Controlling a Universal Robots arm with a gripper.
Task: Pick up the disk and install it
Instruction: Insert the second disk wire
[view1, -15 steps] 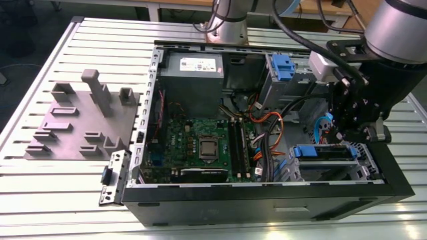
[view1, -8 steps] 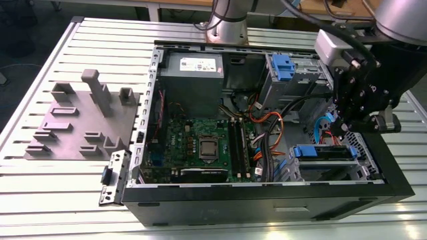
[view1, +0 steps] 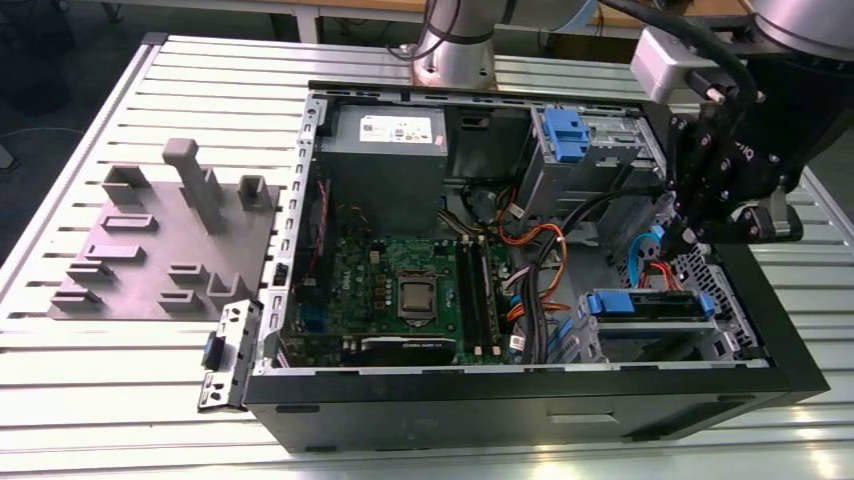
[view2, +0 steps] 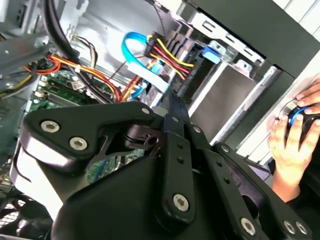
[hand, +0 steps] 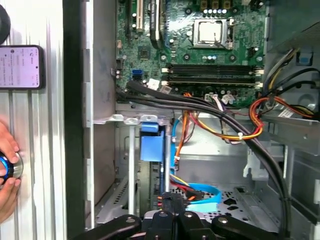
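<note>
Fingers (view2: 172, 112) pressed together, empty, near disk (view1: 650, 305) sitting in its bay; we'd press squarely along the rails, clear of cables (hand: 210, 107).

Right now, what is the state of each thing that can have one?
computer case: lying flat, side open.
disk: slotted inside the case, not held.
end effector: shut, holding nothing.
processor: uncovered, no cooler.
phone: screen lit.
</note>
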